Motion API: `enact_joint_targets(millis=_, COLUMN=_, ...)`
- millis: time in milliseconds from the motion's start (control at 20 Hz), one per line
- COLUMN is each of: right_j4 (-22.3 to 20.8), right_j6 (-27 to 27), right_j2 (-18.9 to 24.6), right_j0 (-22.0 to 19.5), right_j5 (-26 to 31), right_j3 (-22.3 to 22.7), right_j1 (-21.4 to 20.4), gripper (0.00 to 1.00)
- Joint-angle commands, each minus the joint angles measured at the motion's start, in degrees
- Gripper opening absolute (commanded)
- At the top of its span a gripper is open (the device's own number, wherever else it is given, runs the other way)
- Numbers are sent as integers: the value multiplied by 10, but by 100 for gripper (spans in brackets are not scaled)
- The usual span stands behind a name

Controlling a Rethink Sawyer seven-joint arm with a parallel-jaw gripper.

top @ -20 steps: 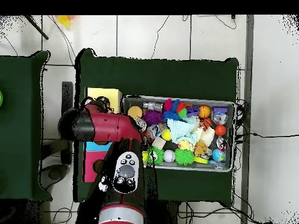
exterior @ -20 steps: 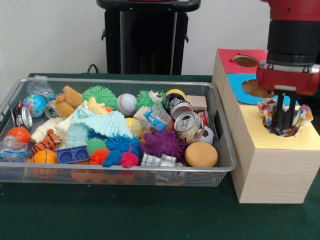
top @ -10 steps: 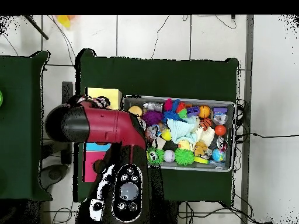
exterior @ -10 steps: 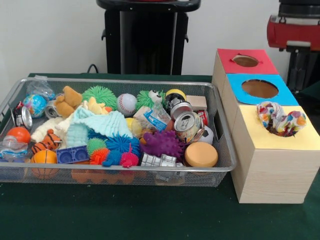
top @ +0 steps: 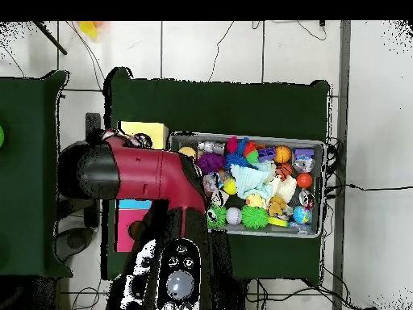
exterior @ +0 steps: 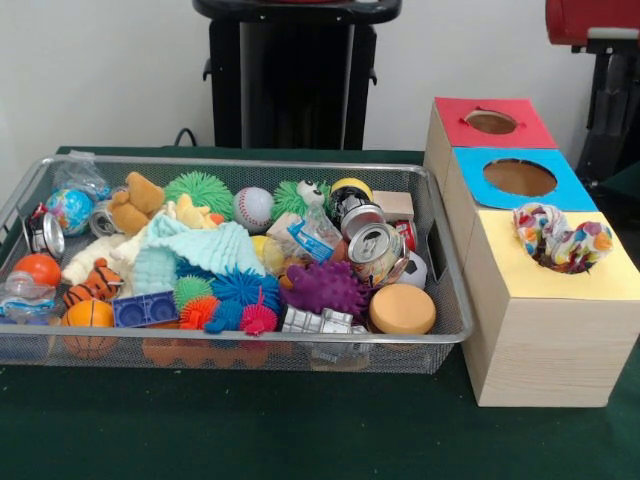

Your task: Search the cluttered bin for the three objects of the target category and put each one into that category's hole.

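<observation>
A dotted white fabric bundle (exterior: 560,240) sits stuffed in the round hole of the yellow-topped wooden box (exterior: 540,285) and bulges above its rim. My gripper (exterior: 603,150) hangs at the top right, well above that box, apart from the fabric. The wire mesh bin (exterior: 230,338) lies to the left, full of clutter, and no other dotted fabric shows in it. In the overhead view my red arm (top: 145,173) covers most of the boxes. Only parts of the yellow, blue and red boxes and the bin (top: 323,186) show.
The blue-surround hole (exterior: 519,177) and the red-surround hole (exterior: 490,121) lie behind the yellow box. The bin holds a mint knitted cloth (exterior: 205,250), a purple spiky ball (exterior: 325,288), a can (exterior: 375,245) and several balls. The black pedestal (exterior: 295,70) stands behind.
My gripper has lifted out of the yellow hole and risen straight up. The dotted fabric bundle stays in the hole.
</observation>
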Motion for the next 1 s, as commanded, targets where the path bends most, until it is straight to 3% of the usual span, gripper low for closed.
enact_joint_targets(millis=50, right_j4=-30, right_j6=12, right_j2=31, right_j0=-30, right_j5=19, right_j3=23, right_j1=24, gripper=0)
enact_joint_targets(millis=300, right_j4=-42, right_j6=13, right_j2=50, right_j0=-48, right_j5=-75, right_j3=23, right_j1=79, gripper=0)
enact_joint_targets(millis=550, right_j4=-46, right_j6=23, right_j2=44, right_j0=-42, right_j5=-79, right_j3=23, right_j1=84, gripper=0)
enact_joint_targets(millis=800, right_j4=-61, right_j6=78, right_j2=-19, right_j0=13, right_j5=-112, right_j3=4, right_j1=102, gripper=0)
enact_joint_targets(millis=1000, right_j4=-45, right_j6=108, right_j2=-35, right_j0=36, right_j5=-123, right_j3=18, right_j1=105, gripper=0)
